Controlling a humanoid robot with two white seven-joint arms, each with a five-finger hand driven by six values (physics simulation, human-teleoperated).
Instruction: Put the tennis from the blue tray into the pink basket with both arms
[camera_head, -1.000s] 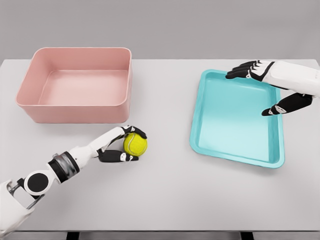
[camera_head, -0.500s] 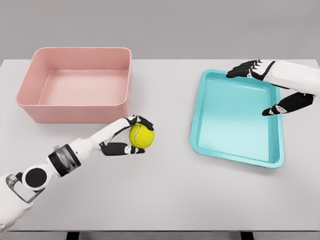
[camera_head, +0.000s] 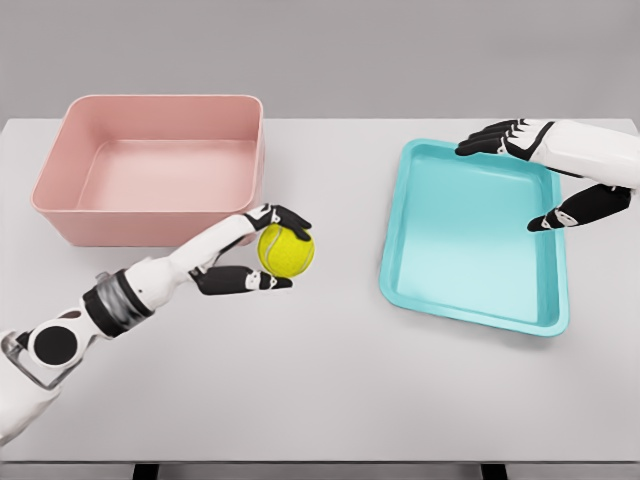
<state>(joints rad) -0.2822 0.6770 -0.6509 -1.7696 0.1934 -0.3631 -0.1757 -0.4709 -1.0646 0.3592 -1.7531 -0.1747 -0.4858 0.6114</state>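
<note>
Since the earlier frames, left hand (camera_head: 262, 252) has carried the tennis ball (camera_head: 286, 250) up and slightly right, off the table (camera_head: 330, 380); right hand (camera_head: 545, 170) barely shifted over the far right of the blue tray (camera_head: 470, 235).

Ball now sits just off the near right corner of the pink basket (camera_head: 155, 165), outside it, pinched between the fingers above and the thumb below. Right hand: fingers spread apart, holding nothing.

Handling (judgement): ball light, slightly springy, felt gives decent friction; round, so it can roll out of a shallow pinch. Best hold is across the widest part, digits opposed, as here.

Appearance: yellow-green, fuzzy-looking, pale curved seam faintly visible. Tray is empty; basket is empty.
</note>
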